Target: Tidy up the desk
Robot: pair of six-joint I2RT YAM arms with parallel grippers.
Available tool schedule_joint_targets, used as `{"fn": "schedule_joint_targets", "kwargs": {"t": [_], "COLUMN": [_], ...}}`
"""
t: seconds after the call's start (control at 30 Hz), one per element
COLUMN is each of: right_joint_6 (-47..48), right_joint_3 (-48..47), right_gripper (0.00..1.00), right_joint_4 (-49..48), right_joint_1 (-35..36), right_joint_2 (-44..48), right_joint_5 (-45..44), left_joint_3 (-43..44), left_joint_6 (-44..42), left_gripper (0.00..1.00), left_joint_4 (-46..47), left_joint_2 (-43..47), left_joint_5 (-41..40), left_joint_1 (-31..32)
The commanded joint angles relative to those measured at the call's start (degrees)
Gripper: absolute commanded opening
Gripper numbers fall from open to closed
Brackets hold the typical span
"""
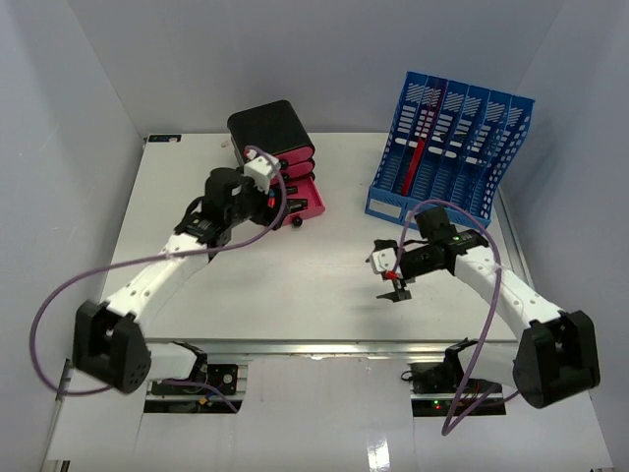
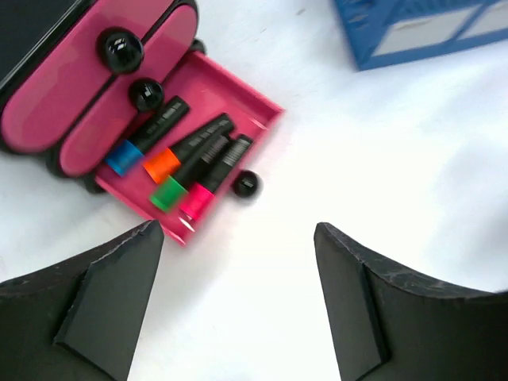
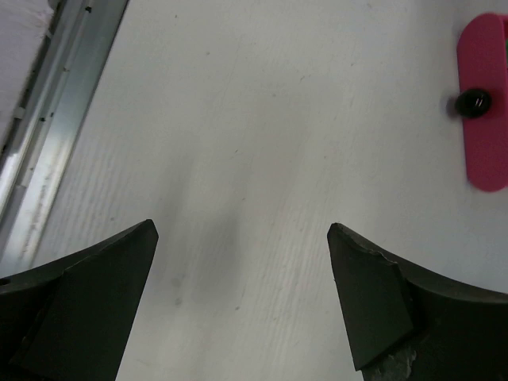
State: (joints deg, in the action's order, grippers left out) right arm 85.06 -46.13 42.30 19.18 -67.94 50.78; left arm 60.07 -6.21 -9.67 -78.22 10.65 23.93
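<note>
The white bench (image 1: pixel 295 295) spans the walled space, with a metal rail along its front edge. A blue file rack (image 1: pixel 447 147) stands in the far right corner. A black drawer unit (image 1: pixel 270 133) stands at the far edge, its bottom pink drawer (image 2: pixel 238 99) out and holding four markers (image 2: pixel 198 144). The left gripper (image 2: pixel 238 238) hovers just before that drawer, spread wide and empty. The right gripper (image 3: pixel 242 238), also wide and empty, hangs toward the front edge.

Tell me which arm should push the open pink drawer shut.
Left, probably. The left end effector, open, sits just before the drawer holding markers; the right end effector hangs over bare desk, farther away.
</note>
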Motion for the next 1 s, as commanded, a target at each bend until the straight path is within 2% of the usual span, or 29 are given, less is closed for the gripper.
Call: {"fn": "schedule_joint_targets", "kwargs": {"t": [0.0,0.07,0.1,0.2,0.27,0.3,0.37,0.7,0.83,0.97], "right_joint_6": [3.3,1.9,0.8,-4.2,-10.5,-12.0,-13.5,-19.7,-21.6,-22.5], "right_joint_3": [-10.0,-16.8,-19.7,-28.6,-32.3,-33.9,-37.6,-46.7,-47.4,-47.2], "right_gripper": [0.95,0.88,0.84,0.65,0.44,0.4,0.36,0.2,0.19,0.24], "right_joint_4": [-7.7,-7.2,-7.3,-10.6,-14.0,-15.3,-17.8,-19.9,-23.5,-27.7], "right_joint_1": [8.6,11.4,12.5,16.5,18.1,18.7,20.0,22.1,22.2,22.3], "right_joint_2": [-11.4,-18.3,-20.9,-30.4,-34.8,-36.7,-41.3,-53.9,-56.1,-58.0], "right_joint_5": [-8.5,-10.3,-11.2,-15.5,-17.9,-18.8,-21.0,-26.8,-31.0,-34.1], "left_joint_3": [-10.4,-15.6,-17.7,-23.9,-27.4,-28.4,-29.5,-28.4,-28.6,-28.8], "left_joint_6": [14.2,16.5,17.0,17.7,17.6,17.6,17.4,15.9,16.2,16.4], "left_gripper": [0.92,0.98,0.98,0.98,0.98,0.98,0.98,0.98,0.98,0.98], "left_joint_4": [0.4,0.8,0.8,0.5,0.0,-0.2,-0.8,-1.4,-1.5,-1.6], "left_joint_2": [18.8,27.3,30.7,42.4,46.8,48.5,51.4,51.7,53.4,55.1], "left_joint_5": [4.8,3.2,2.4,-0.8,-4.1,-5.1,-6.2,-8.9,-9.8,-12.8], "left_joint_1": [-1.8,-2.1,-2.1,-2.3,-2.3,-2.3,-2.3,-2.3,-2.4,-2.4]}}
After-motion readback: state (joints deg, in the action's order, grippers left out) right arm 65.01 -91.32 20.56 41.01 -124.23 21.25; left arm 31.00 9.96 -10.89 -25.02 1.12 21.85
